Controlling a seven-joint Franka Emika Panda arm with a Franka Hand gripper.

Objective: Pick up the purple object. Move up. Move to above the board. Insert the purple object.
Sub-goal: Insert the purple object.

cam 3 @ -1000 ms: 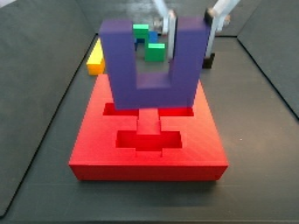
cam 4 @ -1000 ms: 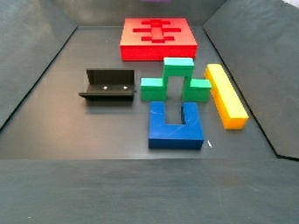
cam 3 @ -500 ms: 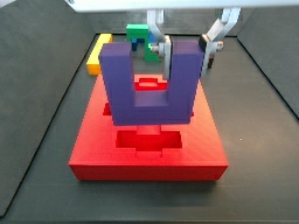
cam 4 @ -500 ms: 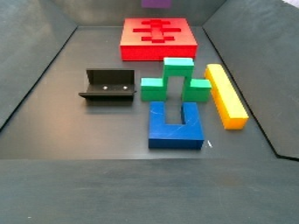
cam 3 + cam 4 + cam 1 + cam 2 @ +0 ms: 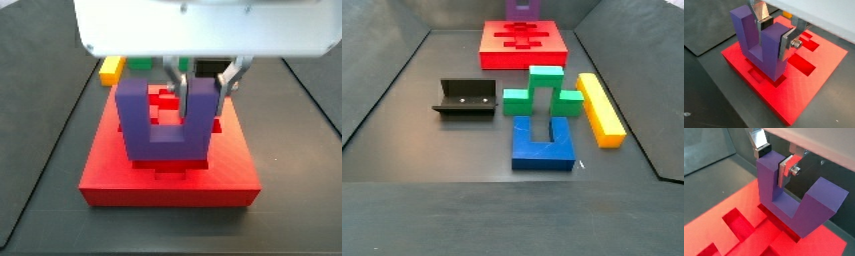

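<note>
My gripper is shut on one upright arm of the purple object, a U-shaped block held with its arms pointing up. The block's base is a little above the red board, over one of its recesses. In a side view the gripper hangs under the white wrist mount, with the purple object low over the board. In a side view only the lower part of the purple object shows, above the board's far edge.
On the dark floor in front of the board lie a blue U-shaped block, a green block, a yellow bar and the fixture. Grey walls ring the floor. The yellow bar lies beyond the board.
The gripper has come down with the purple object, from well above the board to a little above it. The other blocks have not moved.
</note>
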